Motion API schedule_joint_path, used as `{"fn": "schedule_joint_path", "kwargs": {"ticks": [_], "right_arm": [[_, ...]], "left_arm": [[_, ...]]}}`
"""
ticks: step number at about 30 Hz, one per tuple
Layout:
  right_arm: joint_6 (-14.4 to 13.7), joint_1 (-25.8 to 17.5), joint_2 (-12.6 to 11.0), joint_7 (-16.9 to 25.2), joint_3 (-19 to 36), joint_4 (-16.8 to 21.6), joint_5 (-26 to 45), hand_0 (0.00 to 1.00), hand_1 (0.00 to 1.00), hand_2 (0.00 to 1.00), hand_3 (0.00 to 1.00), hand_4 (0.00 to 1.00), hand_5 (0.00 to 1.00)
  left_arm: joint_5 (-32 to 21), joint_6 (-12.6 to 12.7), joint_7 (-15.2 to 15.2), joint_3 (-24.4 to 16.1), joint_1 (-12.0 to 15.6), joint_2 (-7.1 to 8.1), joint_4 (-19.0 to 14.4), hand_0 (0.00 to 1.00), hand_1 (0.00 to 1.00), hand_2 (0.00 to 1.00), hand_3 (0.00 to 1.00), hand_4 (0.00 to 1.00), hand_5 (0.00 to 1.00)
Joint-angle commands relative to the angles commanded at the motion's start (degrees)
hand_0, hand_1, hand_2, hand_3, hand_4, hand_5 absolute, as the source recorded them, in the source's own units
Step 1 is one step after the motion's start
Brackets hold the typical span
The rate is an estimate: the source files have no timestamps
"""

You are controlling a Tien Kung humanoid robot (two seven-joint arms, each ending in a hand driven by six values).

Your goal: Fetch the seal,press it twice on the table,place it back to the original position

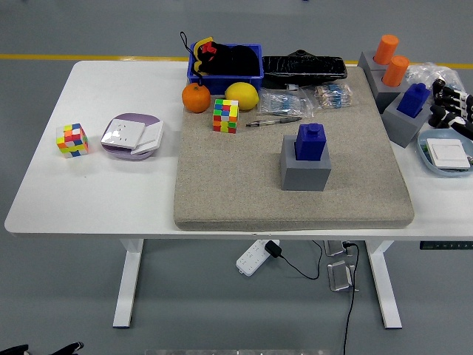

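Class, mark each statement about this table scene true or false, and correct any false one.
1. The blue seal stands on a grey block on the mat. True.
2. The robot's right hand grips that seal. False: the hand is at the table's right edge, well apart from it.
3. An orange and a lemon lie side by side in front of the blue bin. True.
4. Both puzzle cubes lie on the mat. False: one cube does; the other cube sits on bare table at the left.
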Motion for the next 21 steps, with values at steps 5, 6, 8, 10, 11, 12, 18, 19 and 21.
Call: {"fn": "schedule_joint_path", "kwargs": {"ticks": [5,6,8,10,11,12,18,19,21], "right_arm": [[0.2,-2.1,1.2,-0.4,1.9,0.7,-0.9,0.953,0.906,0.889,0.891,0.998,0.715],[0.1,-2.5,1.4,-0.4,2.3,0.8,-0.8,0.953,0.906,0.889,0.891,0.998,0.715],[0.1,-2.7,1.5,-0.4,2.5,0.8,-0.8,0.953,0.906,0.889,0.891,0.998,0.715],[0.1,-3.1,1.6,-0.4,3.0,1.1,-0.9,0.954,0.906,0.891,0.890,0.998,0.705],[0.1,-3.3,1.7,-0.5,3.4,1.4,-1.0,0.954,0.906,0.891,0.890,0.998,0.705],[0.0,-3.4,1.7,-0.5,3.7,2.0,-0.8,0.954,0.906,0.891,0.890,0.998,0.705],[0.0,-4.6,1.7,-0.5,3.4,6.5,0.1,0.953,0.906,0.888,0.890,0.998,0.703],[0.0,-4.7,1.7,-0.6,3.1,7.2,0.2,0.953,0.906,0.888,0.890,0.998,0.703],[0.0,-4.9,1.7,-0.5,2.3,9.2,0.6,0.950,0.900,0.882,0.882,0.998,0.681]], "left_arm": [[-0.1,0.0,-0.1,0.2,-0.1,-0.04,0.0,0.813,0.784,0.762,0.801,0.682,0.421],[-0.2,0.0,-0.1,0.3,-0.1,-0.05,0.0,0.813,0.784,0.762,0.801,0.682,0.421],[-0.3,0.0,-0.2,0.4,-0.1,-0.06,0.0,0.813,0.784,0.762,0.801,0.682,0.421],[-0.3,0.0,-0.2,0.4,-0.1,-0.07,0.0,0.813,0.784,0.762,0.801,0.681,0.421],[-0.2,0.0,-0.1,0.2,0.0,-0.06,0.0,0.813,0.784,0.762,0.801,0.681,0.421],[-0.1,0.0,0.0,0.1,0.0,-0.05,0.0,0.813,0.784,0.762,0.801,0.681,0.421],[0.3,0.0,0.1,-0.2,0.2,0.06,0.0,0.812,0.784,0.762,0.801,0.681,0.421],[0.3,0.0,0.1,-0.1,0.3,0.06,0.0,0.812,0.784,0.762,0.801,0.681,0.421],[0.5,0.0,0.1,-0.2,0.3,0.07,0.0,0.814,0.784,0.762,0.801,0.680,0.422]]}}
